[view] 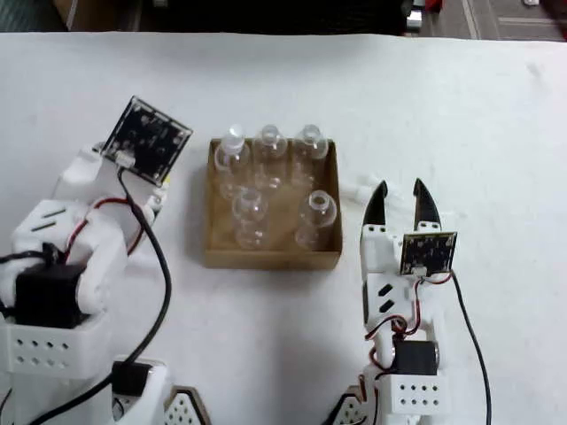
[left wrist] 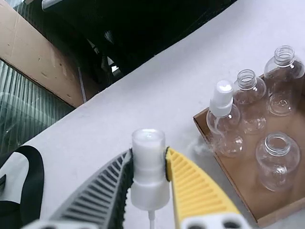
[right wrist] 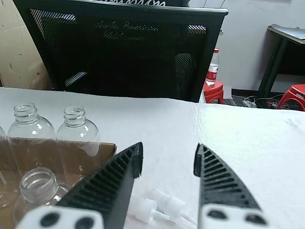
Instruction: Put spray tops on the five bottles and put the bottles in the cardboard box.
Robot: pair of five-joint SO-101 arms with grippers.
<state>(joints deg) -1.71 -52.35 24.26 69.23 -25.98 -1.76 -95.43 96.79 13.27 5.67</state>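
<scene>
Five bottles (view: 266,150) standing in the cardboard box (view: 270,258) on the table (view: 461,106), one capped, left fingers (left wrist: 190,186) clamping a spray top (left wrist: 149,143) beside the box, right fingers (right wrist: 114,181) hanging apart near loose spray tops (right wrist: 159,206).

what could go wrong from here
The top in the left fingers trails a thin tube that could miss the narrow neck of a bottle. The bottles stand loose and close together in the box, so pressing down could tip one. The open right gripper sits beside the box, so the arms could collide.
</scene>
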